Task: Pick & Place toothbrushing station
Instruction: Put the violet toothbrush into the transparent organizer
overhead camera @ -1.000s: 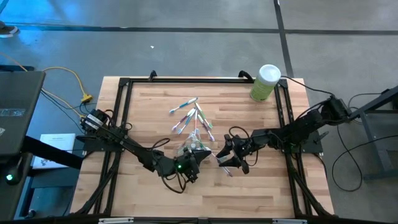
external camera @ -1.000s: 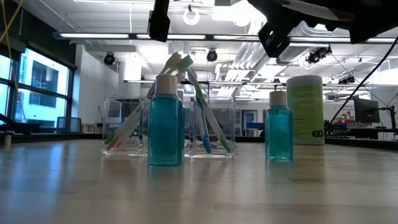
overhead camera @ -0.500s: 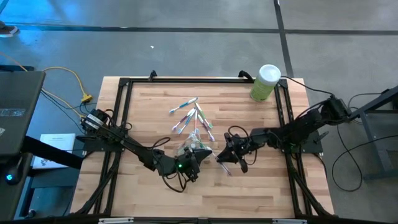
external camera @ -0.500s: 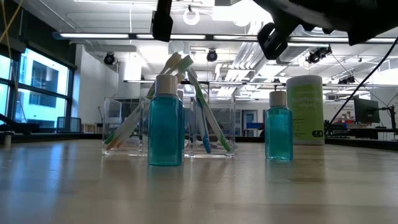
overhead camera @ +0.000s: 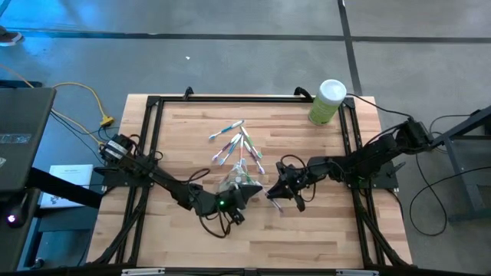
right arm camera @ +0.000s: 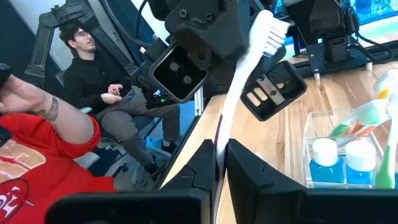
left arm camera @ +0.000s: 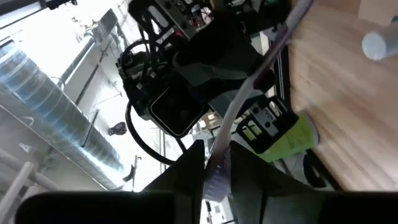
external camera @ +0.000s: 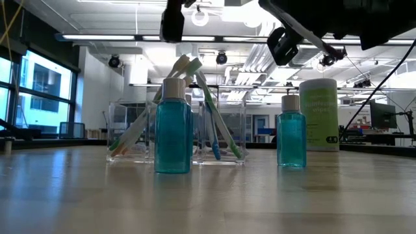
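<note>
Handing over: right end effector (overhead camera: 278, 193) pinched shut on white toothbrush (right arm camera: 249, 74) above desk (overhead camera: 322, 230); left end effector (overhead camera: 247, 193) close by, grip state unclear; clear holder (external camera: 179, 133) awaits brush.

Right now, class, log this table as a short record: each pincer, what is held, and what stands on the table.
Right pincer: shut on white toothbrush, above the table
Left pincer: facing it, close by
Clear holder: upright, toothbrushes leaning inside
Blue bottles: two, upright, white-capped
Green canister: upright at the table's edge, right arm's side
Loose toothbrushes: lying mid-table
</note>
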